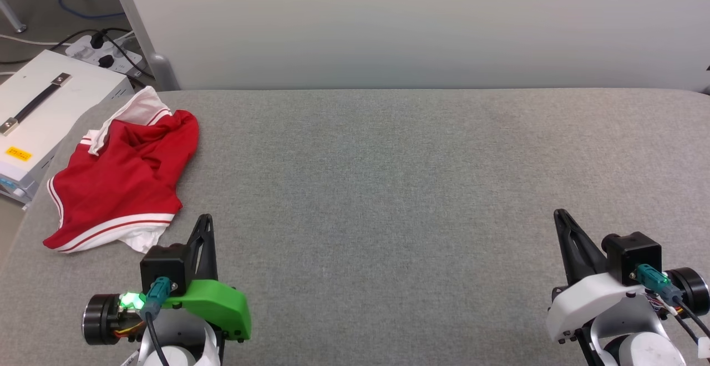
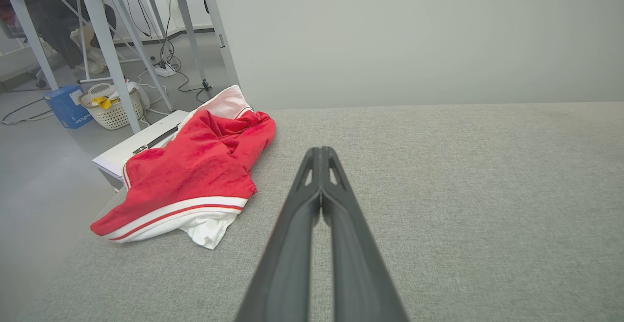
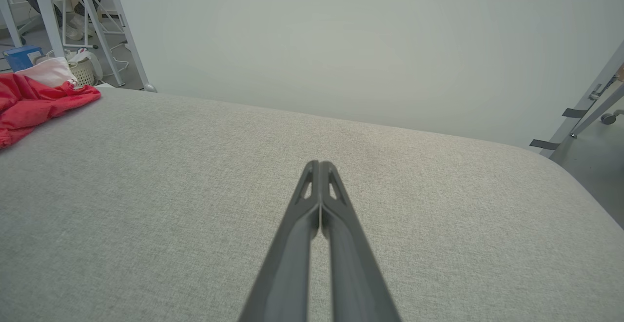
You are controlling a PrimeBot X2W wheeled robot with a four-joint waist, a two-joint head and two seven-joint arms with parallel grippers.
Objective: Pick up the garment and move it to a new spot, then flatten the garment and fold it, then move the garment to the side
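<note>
Grey table [image 1: 388, 188] bears the crumpled garment [image 1: 122, 183] (yellow label [image 1: 18, 153] on white case [image 1: 89, 86]: illegible).

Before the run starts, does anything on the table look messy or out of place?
Yes. The garment lies bunched in a heap at the left edge of the table, a white sleeve up against the far corner. The left gripper and right gripper are shut and clear of it.
</note>
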